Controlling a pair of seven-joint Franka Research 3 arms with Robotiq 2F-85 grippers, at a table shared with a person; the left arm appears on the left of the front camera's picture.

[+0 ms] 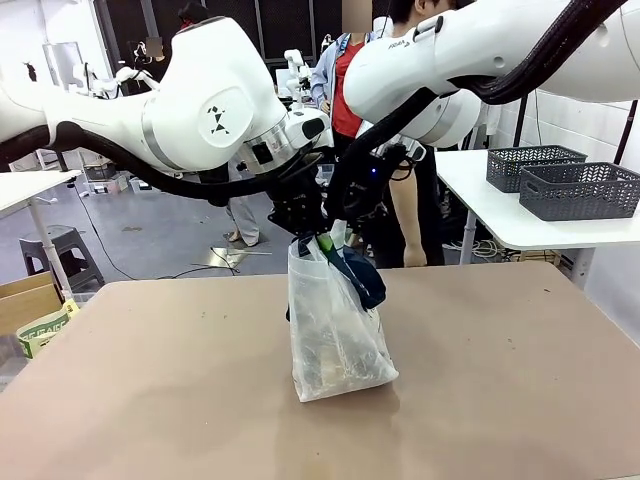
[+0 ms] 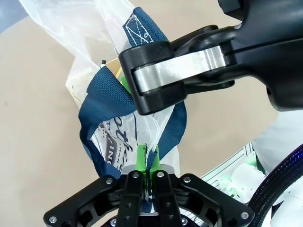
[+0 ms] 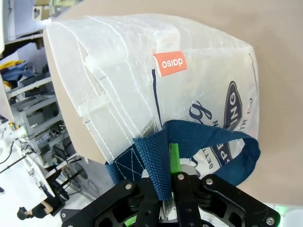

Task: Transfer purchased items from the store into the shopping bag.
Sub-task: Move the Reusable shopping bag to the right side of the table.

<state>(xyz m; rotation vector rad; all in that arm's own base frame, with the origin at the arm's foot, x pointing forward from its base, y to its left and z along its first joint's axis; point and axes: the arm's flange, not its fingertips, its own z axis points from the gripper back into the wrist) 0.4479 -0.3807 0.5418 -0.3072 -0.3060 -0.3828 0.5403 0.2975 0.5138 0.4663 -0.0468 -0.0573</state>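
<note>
Brown tabletop [image 1: 150,390] runs wide and bare around the shopping bag [image 1: 335,335], which stands at the centre of the front view with its base resting on the surface and its mouth drawn up to a narrow peak. Both arms meet at that peak. The left pincer [image 2: 147,158] is clenched on the navy strap [image 2: 106,101], which runs between its pads. The right pincer [image 3: 171,161] is clamped on the strap webbing just below its stitched end. Holding the top from two sides looks meant to keep the limp bag upright and gathered, since the crinkly walls would likely slump otherwise. Pale boxy purchased items [image 3: 111,111] show dimly through the film, low in the bag. Two grey mesh baskets [image 1: 580,190] sit on a white side table at the upper right of the frame, well apart from the bag.
</note>
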